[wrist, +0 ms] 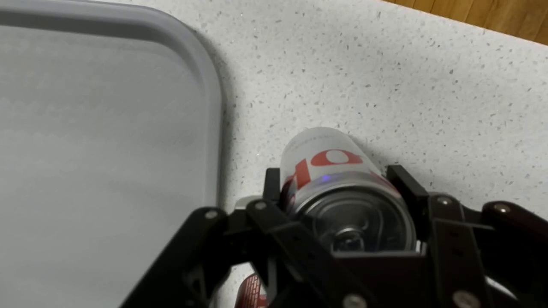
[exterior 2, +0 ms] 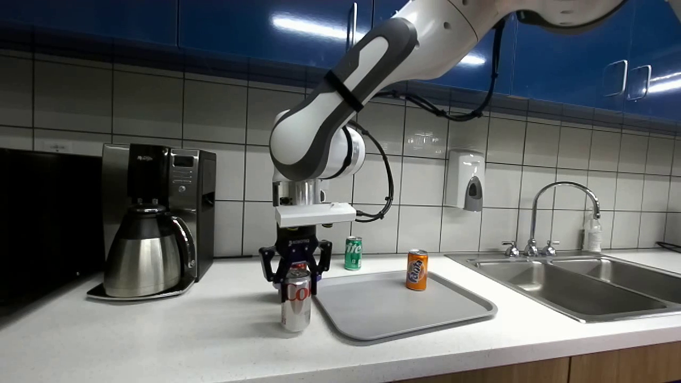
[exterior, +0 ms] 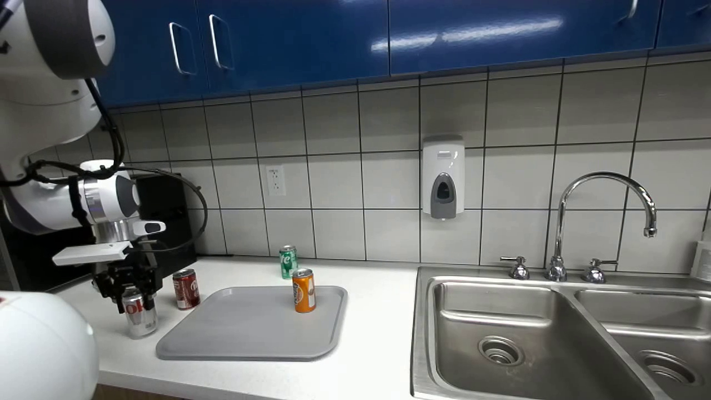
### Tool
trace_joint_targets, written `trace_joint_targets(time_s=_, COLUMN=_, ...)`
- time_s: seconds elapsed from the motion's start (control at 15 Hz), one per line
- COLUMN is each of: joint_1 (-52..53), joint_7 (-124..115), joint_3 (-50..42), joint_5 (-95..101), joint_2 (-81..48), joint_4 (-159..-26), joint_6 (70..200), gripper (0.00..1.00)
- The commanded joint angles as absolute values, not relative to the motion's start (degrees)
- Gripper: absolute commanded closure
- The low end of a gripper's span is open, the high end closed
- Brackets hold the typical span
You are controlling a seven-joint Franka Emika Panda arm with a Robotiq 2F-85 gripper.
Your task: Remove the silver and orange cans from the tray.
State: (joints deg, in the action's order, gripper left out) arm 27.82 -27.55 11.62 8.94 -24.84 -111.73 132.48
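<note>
The silver can (exterior: 143, 325) is upright on the white counter, just left of the grey tray (exterior: 239, 328); it also shows in an exterior view (exterior 2: 296, 318). My gripper (exterior 2: 298, 296) points down around its upper part. In the wrist view the gripper (wrist: 334, 171) has a finger close against each side of the silver can (wrist: 317, 143); its base looks level with the counter. The orange can (exterior: 304, 291) stands upright on the tray toward the back right; it also shows in an exterior view (exterior 2: 417, 270) and is out of the wrist view.
A dark red can (exterior: 186, 289) stands close behind the gripper, partly seen in the wrist view (wrist: 250, 295). A green can (exterior 2: 353, 254) stands behind the tray. A coffee maker (exterior 2: 154, 229) is at the back left, and a double sink (exterior: 500, 333) is on the right.
</note>
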Motion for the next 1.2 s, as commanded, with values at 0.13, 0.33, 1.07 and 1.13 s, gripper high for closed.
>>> trace_joint_targets(time_s=0.13, joint_1=28.03, joint_7=-27.76, joint_3=11.58, joint_5=7.83, joint_2=-26.03, joint_4=-108.98, joint_6=130.61, gripper=0.62)
trace_joint_targets(time_s=0.33, joint_1=27.98, joint_7=-27.62, joint_3=11.56, joint_5=7.57, joint_2=-26.42, joint_4=-108.74, joint_6=130.67, gripper=0.62)
trace_joint_targets(time_s=1.07, joint_1=27.49, joint_7=-26.88, joint_3=11.87, joint_5=6.65, joint_2=-22.15, joint_4=-109.56, joint_6=129.98, gripper=0.0)
trace_joint_targets(time_s=1.13, joint_1=27.34, joint_7=-26.87, joint_3=11.85, joint_5=6.71, joint_2=-21.3, joint_4=-109.92, joint_6=130.1, gripper=0.0)
